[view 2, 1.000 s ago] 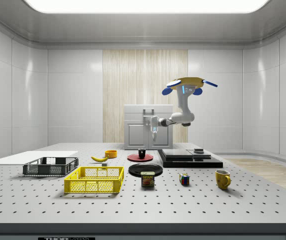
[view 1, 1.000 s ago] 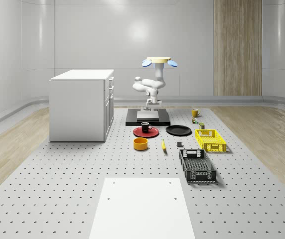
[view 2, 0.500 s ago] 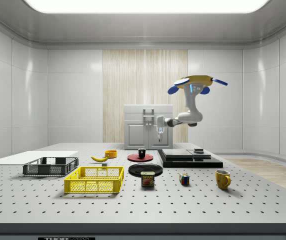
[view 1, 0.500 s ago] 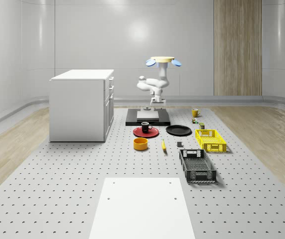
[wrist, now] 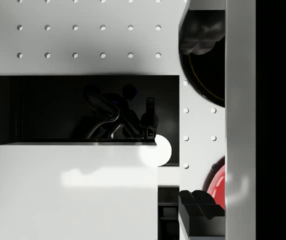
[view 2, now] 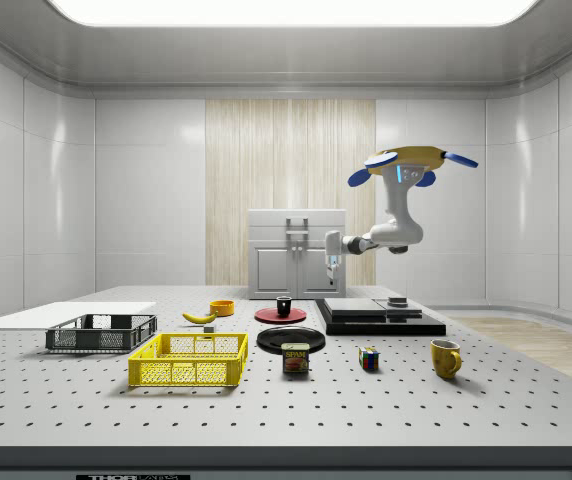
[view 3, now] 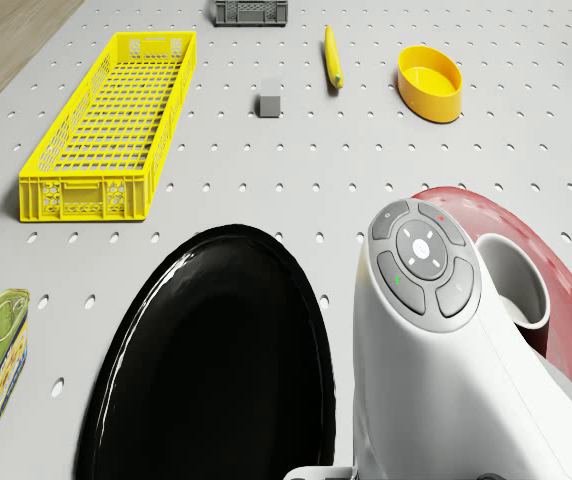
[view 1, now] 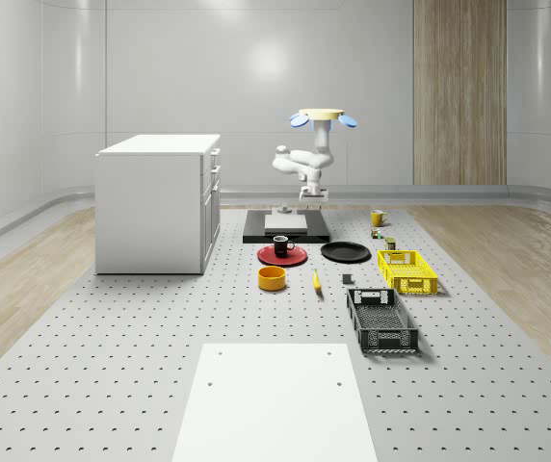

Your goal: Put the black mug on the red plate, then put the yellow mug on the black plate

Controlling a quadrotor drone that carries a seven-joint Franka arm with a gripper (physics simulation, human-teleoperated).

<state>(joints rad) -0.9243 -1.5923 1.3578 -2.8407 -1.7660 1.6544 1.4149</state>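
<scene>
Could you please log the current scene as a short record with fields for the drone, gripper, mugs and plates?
drone: drone hovers above the black platform
gripper: gripper hangs in the air, holding nothing
black mug: black mug stands on the red plate
yellow mug: yellow mug on the table, apart from both plates
black plate: black plate bare, beside the red plate

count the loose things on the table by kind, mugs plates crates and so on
mugs: 2, black mug and yellow mug
plates: 2, red plate and black plate
crates: 2, yellow crate and black crate
bowl: 1
banana: 1
can: 1
puzzle cube: 1
grey block: 1
total: 11
</scene>
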